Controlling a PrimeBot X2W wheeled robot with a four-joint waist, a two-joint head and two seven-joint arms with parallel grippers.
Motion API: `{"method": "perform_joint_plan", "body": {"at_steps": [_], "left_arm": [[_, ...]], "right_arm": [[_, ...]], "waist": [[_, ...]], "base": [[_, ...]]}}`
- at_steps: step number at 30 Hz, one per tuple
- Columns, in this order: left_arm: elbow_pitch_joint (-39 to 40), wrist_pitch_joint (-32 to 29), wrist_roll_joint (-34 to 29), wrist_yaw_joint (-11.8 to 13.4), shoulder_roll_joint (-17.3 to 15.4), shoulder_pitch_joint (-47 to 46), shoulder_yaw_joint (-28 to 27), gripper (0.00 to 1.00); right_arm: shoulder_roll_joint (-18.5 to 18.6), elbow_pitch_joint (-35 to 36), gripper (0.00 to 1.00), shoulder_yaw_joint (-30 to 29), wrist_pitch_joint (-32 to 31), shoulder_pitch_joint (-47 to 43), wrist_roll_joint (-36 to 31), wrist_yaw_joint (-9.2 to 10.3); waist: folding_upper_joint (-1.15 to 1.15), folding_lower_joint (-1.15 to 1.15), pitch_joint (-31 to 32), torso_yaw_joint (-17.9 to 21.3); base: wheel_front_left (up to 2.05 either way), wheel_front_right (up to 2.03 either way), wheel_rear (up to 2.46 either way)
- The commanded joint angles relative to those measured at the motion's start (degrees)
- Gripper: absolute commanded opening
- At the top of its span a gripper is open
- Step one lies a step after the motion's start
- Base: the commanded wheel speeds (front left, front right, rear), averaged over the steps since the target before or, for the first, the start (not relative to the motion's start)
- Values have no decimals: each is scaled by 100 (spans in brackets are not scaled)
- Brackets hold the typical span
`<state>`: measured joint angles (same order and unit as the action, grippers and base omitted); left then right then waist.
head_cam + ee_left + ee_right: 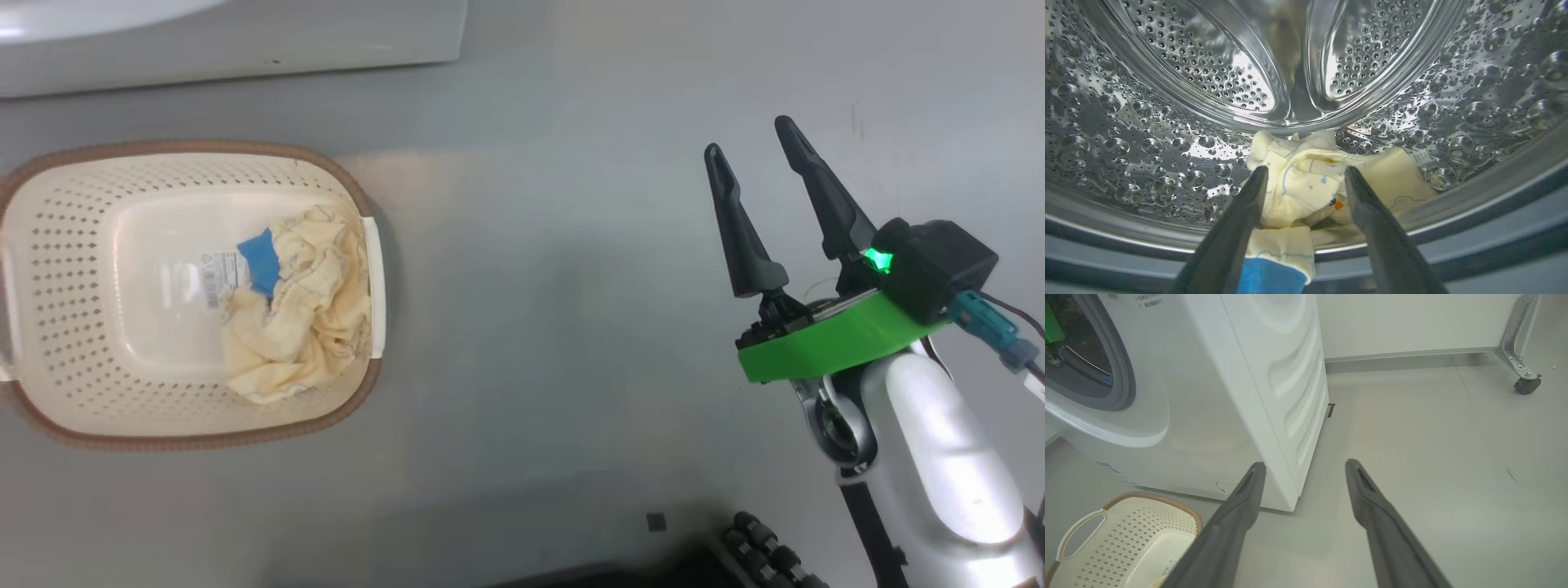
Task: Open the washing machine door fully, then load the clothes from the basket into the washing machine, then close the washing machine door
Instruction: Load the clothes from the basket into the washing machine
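Left gripper (1306,168) pointed into the washing machine (1147,122), fingers wide apart, gripping nothing. Clothes (1310,159) lay on its front lip. Right gripper (749,137) hovered over the floor (531,327), spread, empty. One garment (302,310) sat against the basket (73,245)'s right wall.

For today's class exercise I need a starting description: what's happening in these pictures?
The robot is loading laundry. Its left gripper is inside the washing machine drum, open, with a yellow garment lying loose between its fingers at the drum's mouth. A second garment lies in the basket. The right gripper hangs open over the floor, holding nothing.
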<state>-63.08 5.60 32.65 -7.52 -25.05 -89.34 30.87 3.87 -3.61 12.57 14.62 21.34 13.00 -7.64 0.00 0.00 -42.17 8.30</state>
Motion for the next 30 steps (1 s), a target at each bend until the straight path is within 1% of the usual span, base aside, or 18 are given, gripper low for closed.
{"method": "perform_joint_plan", "body": {"at_steps": [1,8,10,17,19,23,27,28,30], "left_arm": [[213,61,109,4,-237,41,1,100],[675,241,644,4,-274,1069,306,100],[747,288,692,4,-284,1229,355,100],[1222,666,991,4,-343,2437,491,100],[1373,760,1028,39,-365,2807,475,100],[1852,892,1069,263,-464,3621,363,100],[2538,931,1039,588,-603,4526,208,100],[2955,936,1007,811,-644,4962,48,100],[3415,937,927,1009,-635,5445,-97,100]], "right_arm": [[90,121,100,48,38,-265,-32,15],[176,45,100,-77,38,-530,-46,15],[185,39,100,-106,38,-577,-44,15],[246,38,100,-360,38,-959,-25,15],[264,50,100,-419,38,-1081,-25,15],[265,89,100,-510,38,-1306,-20,15],[254,96,100,-561,38,-1556,-17,15],[254,99,100,-577,38,-1665,-16,15],[255,96,100,-592,38,-1768,-11,15]], "waist": [[0,0,357,-193],[0,0,1161,-425],[0,0,1284,-455],[0,0,2133,-584],[0,0,2354,-606],[0,0,2753,-621],[0,0,3107,-653],[0,0,3247,-672],[0,0,3385,-683]], "base": [[0,0,0],[0,0,0],[0,0,0],[0,0,0],[0,0,0],[0,0,0],[0,0,0],[0,0,0],[0,0,0]]}}
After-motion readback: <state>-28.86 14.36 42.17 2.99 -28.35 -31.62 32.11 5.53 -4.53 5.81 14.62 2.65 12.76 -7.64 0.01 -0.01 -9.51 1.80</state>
